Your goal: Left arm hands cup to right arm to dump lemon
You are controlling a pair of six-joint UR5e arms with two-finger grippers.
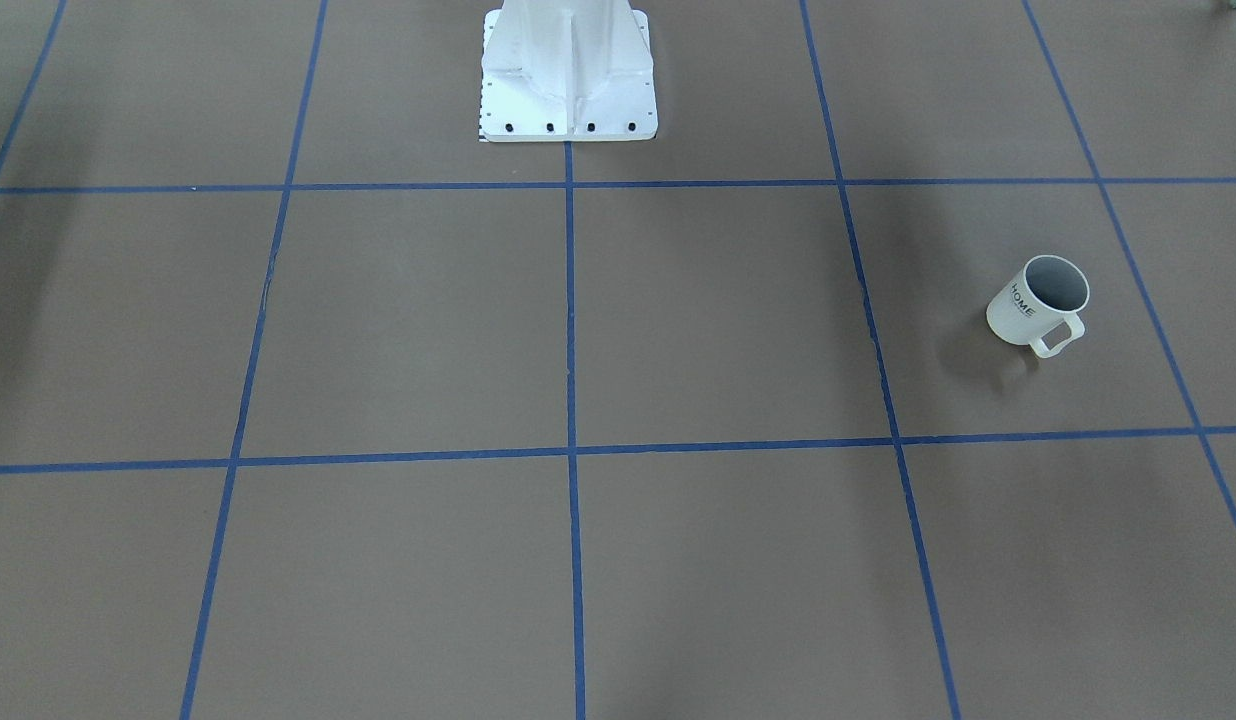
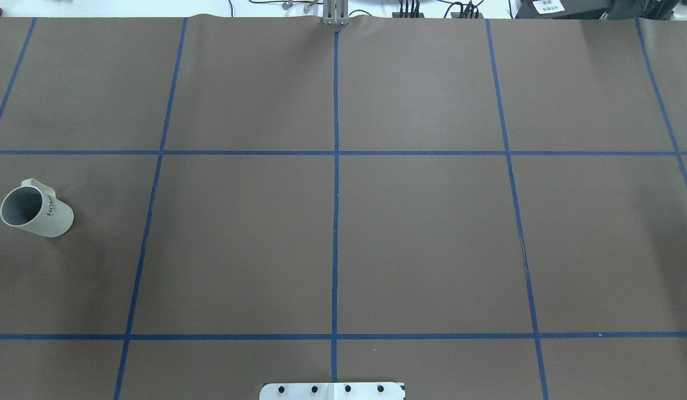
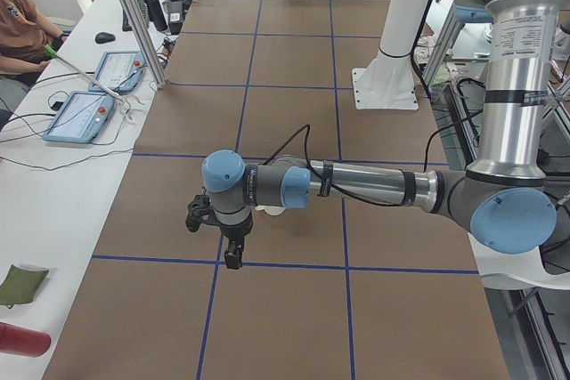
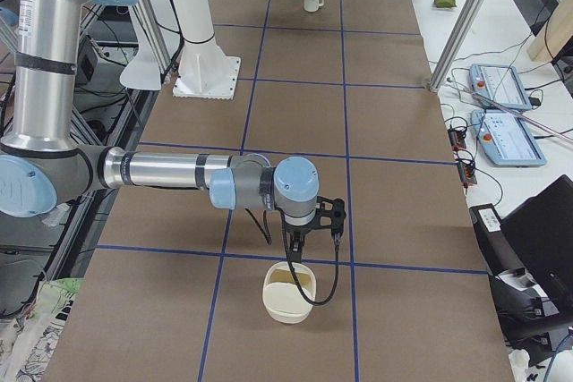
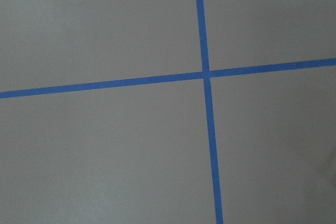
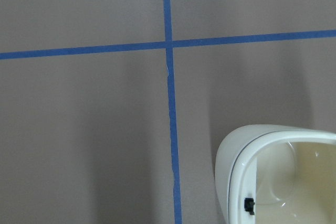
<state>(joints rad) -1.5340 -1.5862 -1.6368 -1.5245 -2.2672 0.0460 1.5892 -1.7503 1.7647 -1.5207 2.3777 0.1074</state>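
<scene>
Cup [image 2: 50, 221] contents are the doubtful part. From overhead and from the front, only its grey inside shows, shadowed toward the bottom, and the lemon cannot be made out there.

From the camera at the robot's left end, the left arm [image 3: 356, 186] is nearest, stretched level over the table [image 3: 285, 68]. The left pincer [image 3: 233, 260] hangs downward above a blue tape line [image 3: 285, 266], too small and dark to tell whether it is parted or closed. The wrist covers almost all of the cup, leaving a pale sliver just behind it. The left wrist camera shows only brown table and crossing tape.

Farther along stands the white robot pedestal [image 1: 568, 80]. Beyond it, at the other end, the right pincer [image 4: 297, 248] points down near a cream bowl [image 4: 285, 309]; its state cannot be told either. The bowl is cut off at the corner of the right wrist view. It is pale yellow inside, with a small black thing [image 6: 249, 203] at its rim that I cannot identify.

The cup stands upright on the table at the robot's left end, in the middle row of taped squares, well apart from the bowl. It is off-white, with "HOME" in dark letters on its side and a squared loop handle turned away from the robot.
</scene>
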